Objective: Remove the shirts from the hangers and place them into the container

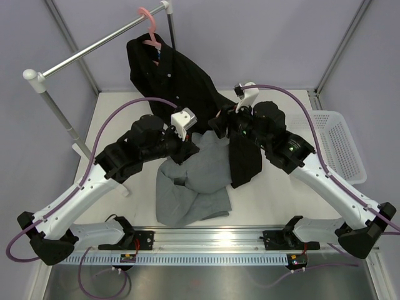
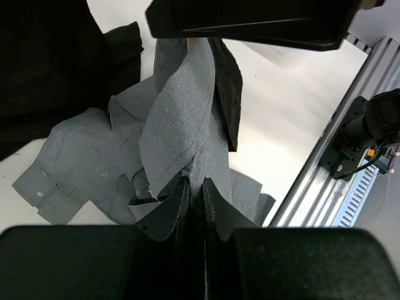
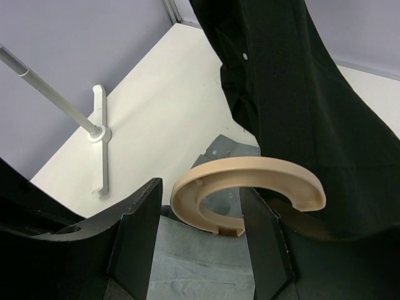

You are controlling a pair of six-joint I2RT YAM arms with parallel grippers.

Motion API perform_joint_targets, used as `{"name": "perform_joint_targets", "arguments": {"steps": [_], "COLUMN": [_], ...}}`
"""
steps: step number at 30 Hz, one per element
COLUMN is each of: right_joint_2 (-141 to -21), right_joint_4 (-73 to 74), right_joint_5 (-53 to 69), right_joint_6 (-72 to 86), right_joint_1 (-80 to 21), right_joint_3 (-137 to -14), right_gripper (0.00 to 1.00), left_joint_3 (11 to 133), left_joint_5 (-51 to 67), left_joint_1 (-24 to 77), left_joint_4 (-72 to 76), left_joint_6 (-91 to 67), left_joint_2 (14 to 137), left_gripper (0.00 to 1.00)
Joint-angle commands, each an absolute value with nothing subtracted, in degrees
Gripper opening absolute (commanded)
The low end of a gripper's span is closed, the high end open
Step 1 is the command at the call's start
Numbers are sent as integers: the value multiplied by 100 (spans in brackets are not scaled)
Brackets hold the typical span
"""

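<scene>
**Two claws, one hanger to free**

Our left gripper (image 2: 195, 184) is pinched shut on a fold of the grey shirt (image 2: 181, 106), which is held up with only its lower part on the table (image 1: 269, 200), near the arms. Our right gripper (image 3: 200, 190) stands open, its jaws straddling the hook of the beige hanger (image 3: 250, 170) without clamping it.

To do this well, we should close squarely on the hook, then draw hanger and cloth apart gently so no sleeve snags. The container (image 1: 350, 150) sits at the right edge. The black shirt (image 1: 169, 75) hangs on the pink hanger (image 1: 149, 28) at the far rail (image 1: 94, 47).

We cannot see the beige hanger's shoulders, nor whether they sit inside the cloth.
</scene>
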State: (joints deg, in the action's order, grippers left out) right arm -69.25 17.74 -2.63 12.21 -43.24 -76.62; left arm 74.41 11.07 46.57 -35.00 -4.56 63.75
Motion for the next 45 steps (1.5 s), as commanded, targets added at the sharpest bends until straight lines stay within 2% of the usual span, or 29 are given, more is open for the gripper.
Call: {"name": "perform_joint_targets", "arguments": {"steps": [1, 6, 9, 10, 11, 12, 13, 14, 16, 17, 20, 21, 26, 33, 39, 45], "right_joint_2": [-7040, -7084, -7032, -7005, -6970, -6891, -6847, -6803, -6689, -6636, -6469, -6443, -6363, -6512, -6627, -6759], "right_joint_4": [1433, 1345, 1362, 1362, 1371, 1371, 1371, 1388, 1441, 1468, 1599, 1608, 1591, 1433, 1380, 1371], "right_joint_5": [-492, -536, -527, -571, -615, -676, -825, -922, -1106, -1160, -1291, -1344, -1941, -2311, -2662, -2856], "right_joint_6": [1283, 1301, 1327, 1310, 1249, 1205, 1143, 1021, 836, 791, 598, 554, 264, 272, 343, 387], "right_joint_1": [-4403, -4421, -4421, -4421, -4430, -4430, -4430, -4430, -4430, -4430, -4447, -4447, -4447, -4447, -4447, -4447], "right_joint_3": [-7945, -7945, -7972, -7980, -7972, -7963, -7928, -7910, -7866, -7858, -7849, -7849, -7796, -7787, -7796, -7814], "right_gripper": [60, 52, 38, 26, 19, 13, 2, 0, 0, 0, 0, 0, 0, 0, 0, 0], "left_joint_3": [7436, 7409, 7348, 7348, 7339, 7339, 7339, 7348, 7365, 7374, 7479, 7540, 7594, 6759, 6557, 6276], "left_joint_5": [1116, 1125, 1046, 1020, 967, 941, 932, 906, 862, 774, 371, 291, 53, 132, 500, 695], "left_joint_1": [4685, 4685, 4685, 4685, 4685, 4685, 4685, 4685, 4685, 4685, 4685, 4685, 4685, 4685, 4685, 4685], "left_joint_4": [-2997, -2997, -2997, -3006, -3006, -3006, -3006, -3006, -3006, -3023, -3207, -3304, -3761, -3771, -3771, -3771], "left_joint_6": [-457, -431, -378, -352, -352, -360, -369, -378, -396, -387, -334, -343, -685, -1089, -1388, -1582], "left_joint_2": [6275, 6275, 6284, 6293, 6302, 6302, 6293, 6276, 6188, 6153, 5898, 5819, 5117, 4588, 4737, 4825], "left_gripper": [0, 0, 0, 0, 2, 8, 15, 35, 56, 73, 94, 96, 99, 99, 98, 91]}}
